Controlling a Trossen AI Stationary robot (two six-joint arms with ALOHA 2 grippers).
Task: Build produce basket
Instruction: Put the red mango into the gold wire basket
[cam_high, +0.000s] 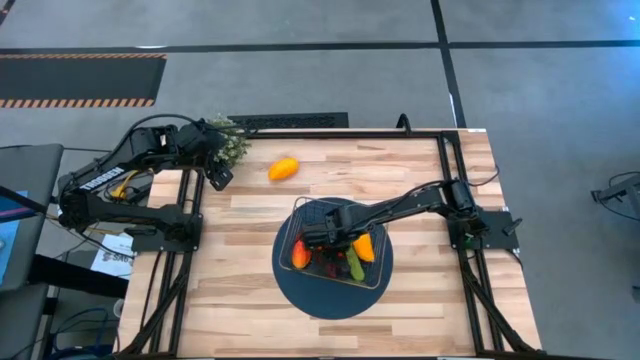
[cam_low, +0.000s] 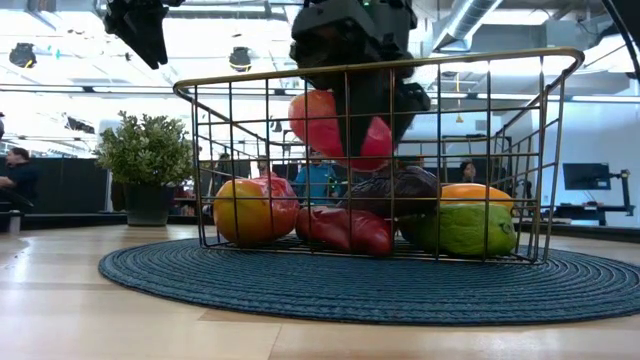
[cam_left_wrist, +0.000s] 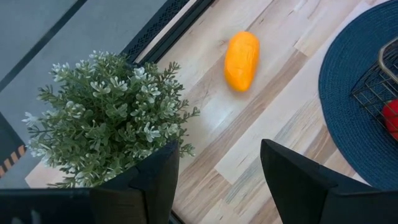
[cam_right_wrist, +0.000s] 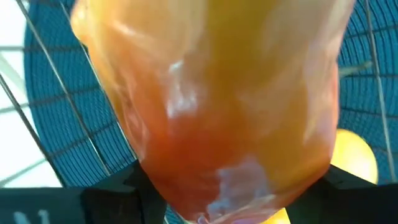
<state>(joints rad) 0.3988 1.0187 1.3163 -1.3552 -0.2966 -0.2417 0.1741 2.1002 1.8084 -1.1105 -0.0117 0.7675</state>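
Note:
The wire basket stands on a round dark-blue mat at mid-table. In the low view it holds a yellow-red pepper, a red one, a dark purple one, a green one and an orange one. My right gripper hangs inside the basket, shut on a red-orange pepper. One orange pepper lies on the bare wood toward the far edge. My left gripper is open, raised beside the potted plant at the far left. My right gripper pinches the red-orange pepper between its two fingers, coming from above and pointing down. The pepper bulges out on both sides of the fingers. It hangs lifted clear inside the basket, above the produce lying on the basket floor.
The basket's wire walls rise around my right gripper. The potted plant stands at the table's far left corner, close to my left gripper. Bare wood lies left and near of the mat. People show in the room behind.

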